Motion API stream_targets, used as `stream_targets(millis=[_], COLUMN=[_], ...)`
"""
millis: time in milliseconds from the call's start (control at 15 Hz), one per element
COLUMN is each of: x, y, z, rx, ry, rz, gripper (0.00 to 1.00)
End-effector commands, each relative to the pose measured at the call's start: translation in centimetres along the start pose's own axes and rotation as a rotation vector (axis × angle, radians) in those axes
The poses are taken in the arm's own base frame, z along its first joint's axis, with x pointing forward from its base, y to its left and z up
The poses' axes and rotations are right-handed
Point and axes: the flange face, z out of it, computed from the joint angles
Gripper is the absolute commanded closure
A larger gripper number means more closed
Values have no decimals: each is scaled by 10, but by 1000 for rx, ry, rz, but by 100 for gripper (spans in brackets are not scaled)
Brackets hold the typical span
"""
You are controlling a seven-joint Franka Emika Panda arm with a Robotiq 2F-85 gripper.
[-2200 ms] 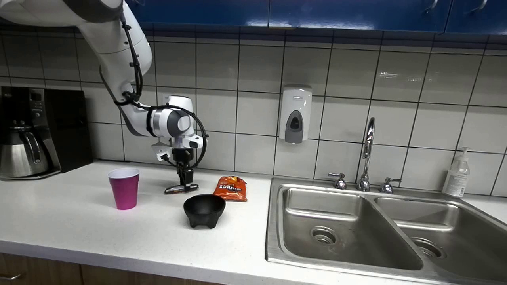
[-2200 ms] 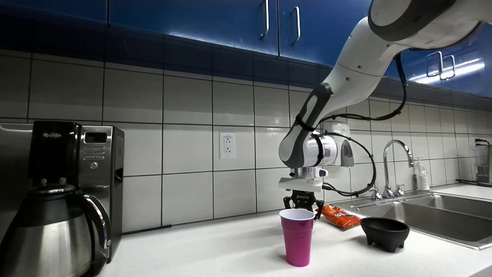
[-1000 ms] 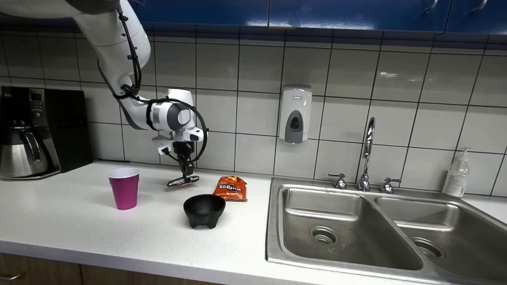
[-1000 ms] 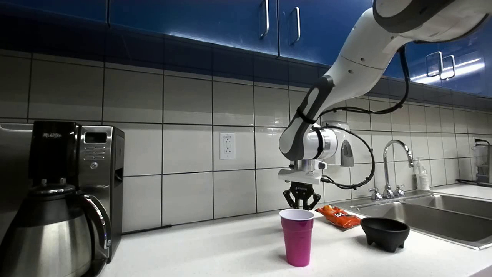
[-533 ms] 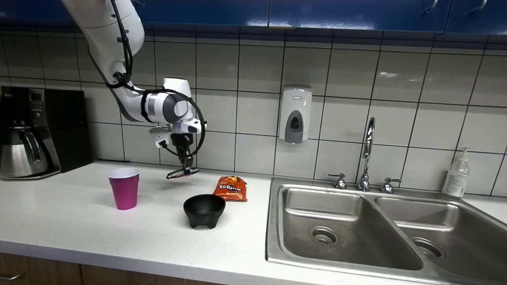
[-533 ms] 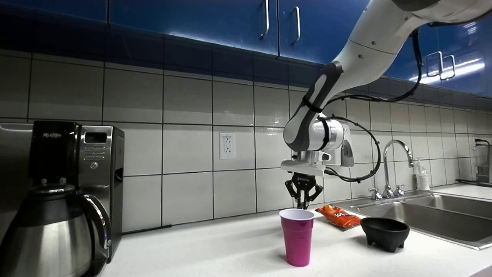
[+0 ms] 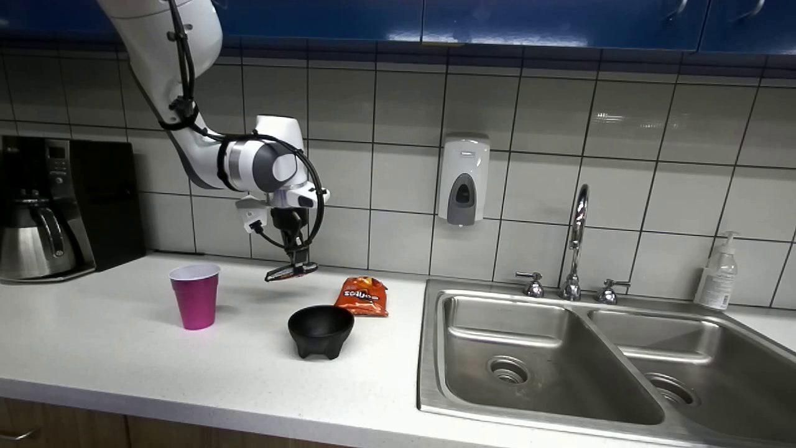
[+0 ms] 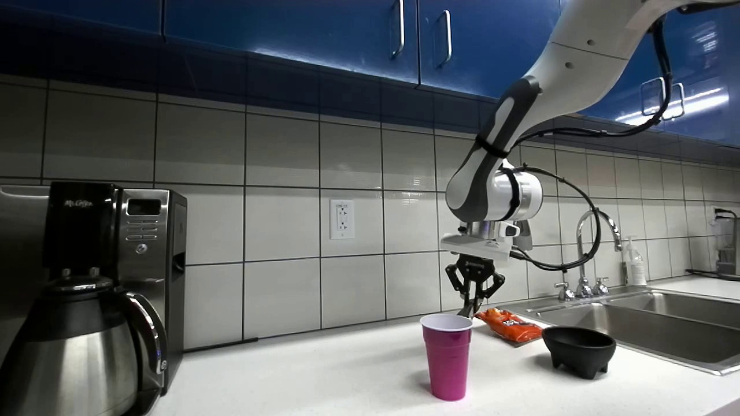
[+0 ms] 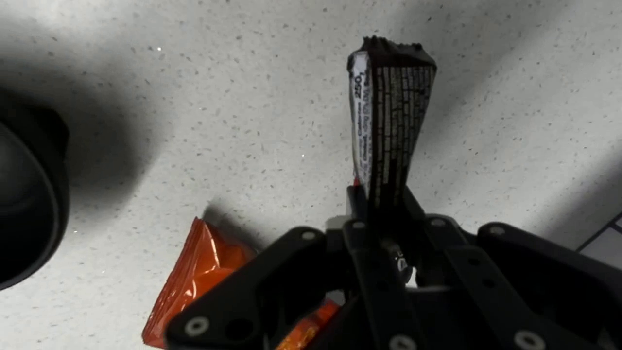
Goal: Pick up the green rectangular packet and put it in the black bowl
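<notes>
The black two-fingered gripper clamps the dark, thin rectangular packet aloft; the carry, I'd say; next, over the round black bowl, then release.

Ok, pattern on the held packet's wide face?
Pale lines of print on the dark packet, clearest in the wrist view.

You can read "250" and "Calories" on the packet, upside-down "Doritos" on the bag, and "Mr. Coffee" on the coffee maker.

Cabinets catch glare; soft shadows cross the counter.
</notes>
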Motion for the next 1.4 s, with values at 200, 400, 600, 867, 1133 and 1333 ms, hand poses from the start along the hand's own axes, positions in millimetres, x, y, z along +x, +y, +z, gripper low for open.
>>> stream_targets(millis=[200,400,600,867,1133,1333], x=[-4,-7,-12,-18,-26,-32], y=[48,64,79,100,121,137], z=[-31,-39,-46,-56,-65,-68], rx=[36,40,45,52,60,58], ry=[38,47,55,69,80,77], rz=[22,35,44,62,81,102], gripper=[96,96,96,96,96,96])
